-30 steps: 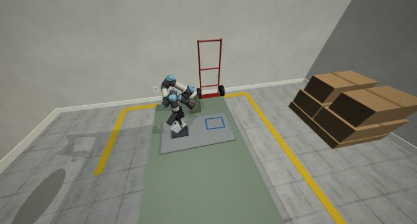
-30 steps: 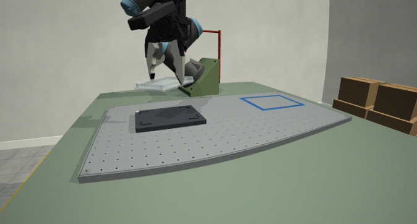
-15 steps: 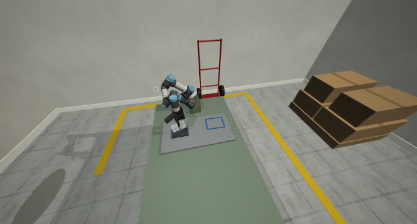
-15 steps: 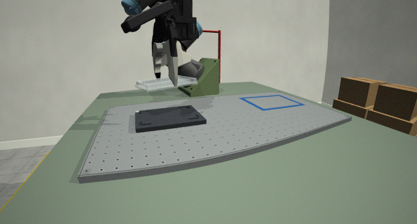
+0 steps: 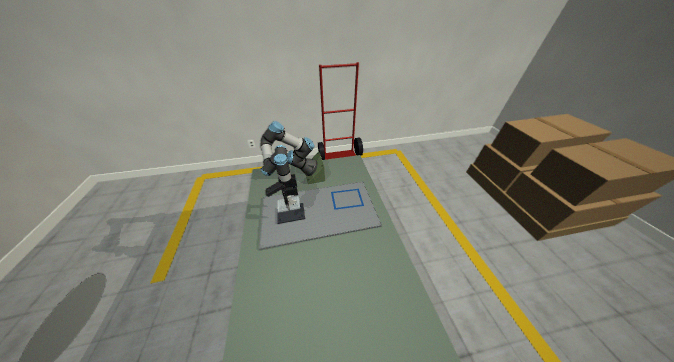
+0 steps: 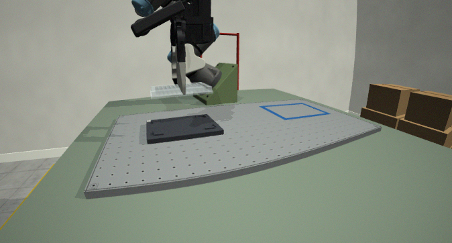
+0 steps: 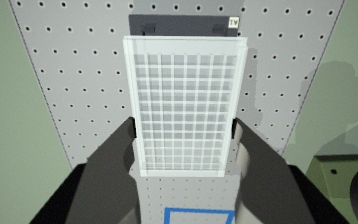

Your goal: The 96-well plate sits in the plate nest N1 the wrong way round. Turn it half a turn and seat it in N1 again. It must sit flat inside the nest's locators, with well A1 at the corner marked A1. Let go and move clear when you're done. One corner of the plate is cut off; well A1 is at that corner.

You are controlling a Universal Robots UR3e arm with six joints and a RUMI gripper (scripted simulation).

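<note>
Black-and-grey two-finger jaws (image 5: pixel 290 200) (image 6: pixel 178 86): standing half open, gripping a clear, rectangular, probably light, rigid 96-well plate (image 5: pixel 291 207) (image 6: pixel 164 90) (image 7: pixel 184 100) by opposite long sides, above the black rectangular nest (image 5: pixel 291 216) (image 6: pixel 184 129) (image 7: pixel 185 25).

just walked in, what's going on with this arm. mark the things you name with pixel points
The UR3e's gripper (image 5: pixel 291 202) (image 6: pixel 179 88) (image 7: pixel 183 118) is holding the clear 96-well plate (image 5: pixel 281 205) (image 6: pixel 198 89) (image 7: pixel 184 95) by its two long sides, raised clear of the dark plate nest (image 5: pixel 291 216) (image 6: pixel 184 130) (image 7: pixel 190 25). It is not seated yet; the nest's A1 label (image 6: pixel 149 121) (image 7: pixel 233 22) shows beyond one end of the plate in the wrist view.
</note>
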